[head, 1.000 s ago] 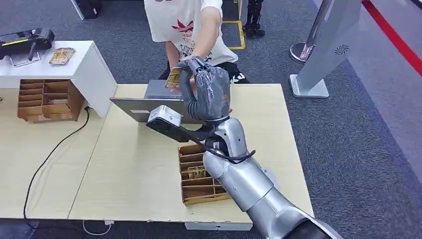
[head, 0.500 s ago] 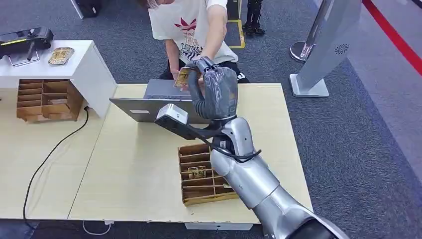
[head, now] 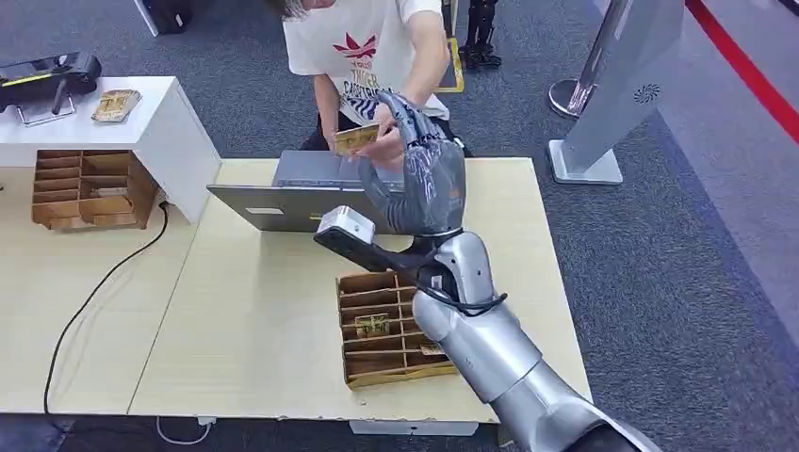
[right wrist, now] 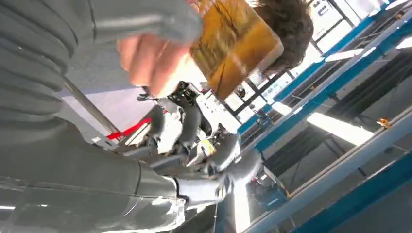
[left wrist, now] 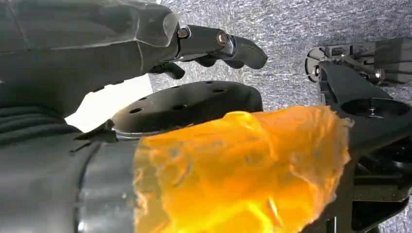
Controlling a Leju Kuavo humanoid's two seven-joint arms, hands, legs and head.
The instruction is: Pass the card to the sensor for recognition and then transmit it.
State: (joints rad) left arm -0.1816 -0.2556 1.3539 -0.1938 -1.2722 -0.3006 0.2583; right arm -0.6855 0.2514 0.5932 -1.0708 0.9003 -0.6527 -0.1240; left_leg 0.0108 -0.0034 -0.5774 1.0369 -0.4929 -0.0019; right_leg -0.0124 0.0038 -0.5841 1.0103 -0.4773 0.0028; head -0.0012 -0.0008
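A golden card [head: 356, 139] is up above the far edge of the table, over the laptop [head: 283, 202]. A person's hand [head: 386, 146] pinches it from behind the table. My right hand [head: 424, 169] is raised right beside the card, its fingers stretched upward and spread, no longer wrapped around it. In the right wrist view the card [right wrist: 233, 43] sits in the person's fingers [right wrist: 145, 58], with my grey thumb [right wrist: 145, 19] just next to it. My left hand [left wrist: 214, 43] hangs over grey carpet with nothing in its fingers.
A wooden compartment tray [head: 350, 372] with cards lies on the table under my right forearm. A white cabinet [head: 160, 122] at the far left carries a black device [head: 47, 71] and more cards; a second wooden tray [head: 89, 188] stands beside it. A grey pillar base [head: 584, 165] stands at the far right.
My right hand moved right and slightly toward me with the card, then its fingers straightened out. The person's hand was already on the card and still holds it.
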